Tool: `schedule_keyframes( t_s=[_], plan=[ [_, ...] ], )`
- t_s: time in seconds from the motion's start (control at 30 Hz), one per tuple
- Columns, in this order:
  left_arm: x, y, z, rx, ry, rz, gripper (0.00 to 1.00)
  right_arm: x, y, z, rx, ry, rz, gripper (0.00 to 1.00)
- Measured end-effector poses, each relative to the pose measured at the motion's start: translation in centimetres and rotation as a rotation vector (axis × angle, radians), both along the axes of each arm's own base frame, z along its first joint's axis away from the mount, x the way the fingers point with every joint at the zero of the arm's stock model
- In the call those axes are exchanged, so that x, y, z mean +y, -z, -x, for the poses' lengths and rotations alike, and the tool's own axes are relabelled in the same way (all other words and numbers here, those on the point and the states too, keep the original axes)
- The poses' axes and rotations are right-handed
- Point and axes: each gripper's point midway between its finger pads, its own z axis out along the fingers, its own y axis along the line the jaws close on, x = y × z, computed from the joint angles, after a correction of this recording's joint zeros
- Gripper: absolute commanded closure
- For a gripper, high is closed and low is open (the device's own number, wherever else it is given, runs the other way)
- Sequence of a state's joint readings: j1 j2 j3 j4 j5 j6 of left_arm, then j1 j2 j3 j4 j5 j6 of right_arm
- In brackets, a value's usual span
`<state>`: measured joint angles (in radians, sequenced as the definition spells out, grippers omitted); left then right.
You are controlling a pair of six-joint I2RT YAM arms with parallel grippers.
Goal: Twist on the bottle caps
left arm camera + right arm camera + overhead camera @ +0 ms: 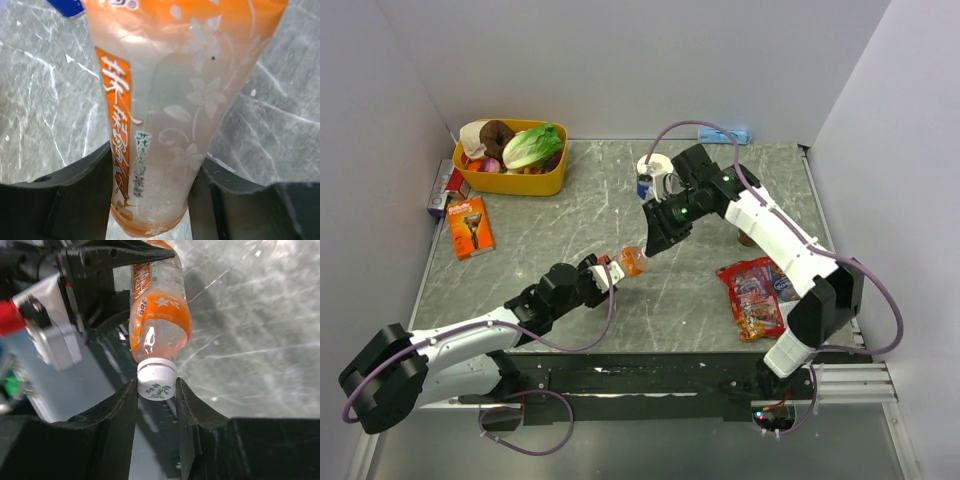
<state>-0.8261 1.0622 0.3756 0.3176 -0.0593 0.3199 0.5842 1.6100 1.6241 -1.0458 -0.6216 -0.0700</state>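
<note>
The left gripper (612, 272) was clamped on the lower part of the orange-labelled bottle (632, 262), which lay tilted over the middle of the table (570, 215). The right gripper (646, 250) was closed on the bottle's white cap (156, 382).

Read white Chinese characters running down the orange label (114, 80) of the bottle (190, 100), beginning 茉莉; found smaller green characters beneath, too blurred to read. Saw green characters printed on the white cap (156, 382), illegible. Made out no words on the orange box (470, 226) or the red snack packet (757, 293), both too small in the overhead view.
</note>
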Motion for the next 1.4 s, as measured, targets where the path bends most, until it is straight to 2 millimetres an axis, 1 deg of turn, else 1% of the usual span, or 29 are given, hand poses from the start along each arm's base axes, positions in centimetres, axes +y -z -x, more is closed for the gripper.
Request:
schedule_keyframes(
  t_s=[0.03, 0.07, 0.1, 0.13, 0.2, 0.27, 0.33, 0.4, 0.47, 0.5, 0.53, 0.57, 0.67, 0.77, 0.8, 0.87, 0.97, 1.07, 1.17, 1.2, 1.27, 1.3, 1.37, 1.4],
  plan=[
    [0.1, 0.1, 0.0, 0.003, -0.004, -0.006, 0.99, 0.2, 0.0, -0.1, 0.031, 0.023, 0.003, 0.69],
    [0.2, 0.2, 0.0, 0.005, -0.008, -0.009, 0.99, 0.5, -0.2, -0.3, 0.051, 0.039, 0.001, 0.59],
    [0.2, 0.1, -0.1, 0.004, -0.009, -0.008, 0.99, 0.8, -0.6, -0.5, 0.062, 0.049, -0.007, 0.44],
    [0.0, -0.1, -0.1, 0.005, -0.005, -0.004, 0.99, 1.0, -0.9, -0.7, 0.059, 0.049, -0.011, 0.38],
    [-0.5, -0.8, -0.1, -0.002, 0.015, 0.015, 0.99, 1.3, -2.2, -1.2, 0.034, 0.034, -0.036, 0.29],
    [-1.2, -1.5, 0.1, -0.006, 0.047, 0.035, 0.99, 1.3, -4.2, -1.5, -0.013, -0.003, -0.071, 0.26],
    [-1.9, -1.8, 0.7, 0.006, 0.094, 0.045, 0.99, 1.1, -6.3, -2.0, -0.090, -0.044, -0.111, 0.26],
    [-2.3, -1.5, 1.5, 0.037, 0.145, 0.043, 0.99, 0.6, -8.4, -2.4, -0.191, -0.100, -0.151, 0.26],
    [-2.3, -0.8, 2.3, 0.075, 0.187, 0.031, 0.99, -0.3, -9.4, -2.0, -0.303, -0.197, -0.170, 0.26],
    [-2.3, -0.6, 2.6, 0.090, 0.206, 0.026, 0.99, -0.8, -9.7, -1.3, -0.359, -0.254, -0.177, 0.25],
    [-2.1, -0.3, 2.9, 0.105, 0.224, 0.020, 0.99, -1.3, -9.4, -0.5, -0.420, -0.320, -0.180, 0.25],
    [-1.9, -0.2, 3.0, 0.112, 0.236, 0.015, 0.99, -1.8, -8.9, 0.8, -0.480, -0.390, -0.175, 0.25],
    [-1.6, -0.5, 3.5, 0.111, 0.284, 0.009, 0.99, -3.2, -6.9, 5.5, -0.674, -0.623, -0.151, 0.24],
    [-1.8, -1.2, 4.1, 0.093, 0.344, 0.006, 0.99, -3.7, -5.3, 8.8, -0.847, -0.820, -0.142, 0.25],
    [-2.0, -1.4, 4.3, 0.087, 0.366, 0.002, 0.99, -3.7, -5.0, 9.1, -0.885, -0.856, -0.141, 0.26],
    [-2.2, -1.7, 4.5, 0.078, 0.396, -0.004, 0.99, -3.5, -5.1, 8.9, -0.975, -0.906, -0.132, 0.27],
    [-2.4, -2.0, 4.8, 0.068, 0.428, -0.012, 0.99, -2.3, -5.3, 7.8, -1.064, -0.952, -0.126, 0.29],
    [-2.5, -2.3, 4.9, 0.056, 0.450, -0.017, 0.99, -1.3, -5.1, 7.1, -1.106, -0.988, -0.124, 0.32],
    [-2.7, -2.8, 4.9, 0.047, 0.462, -0.012, 0.99, -0.7, -4.7, 7.3, -1.126, -1.030, -0.130, 0.37],
    [-2.8, -3.0, 4.8, 0.042, 0.464, -0.010, 0.99, -0.6, -4.7, 7.3, -1.131, -1.041, -0.131, 0.40],
    [-2.9, -3.3, 4.8, 0.036, 0.468, -0.007, 0.99, -0.4, -4.6, 7.4, -1.142, -1.062, -0.133, 0.45],
    [-2.9, -3.3, 4.8, 0.034, 0.469, -0.007, 0.99, -0.4, -4.5, 7.4, -1.147, -1.070, -0.134, 0.50],
    [-3.0, -3.4, 4.8, 0.034, 0.472, -0.005, 0.99, -0.3, -4.5, 7.4, -1.152, -1.078, -0.134, 0.57],
    [-3.0, -3.4, 4.8, 0.034, 0.472, -0.005, 0.99, -0.3, -4.4, 7.4, -1.149, -1.082, -0.134, 0.62]
  ],
)
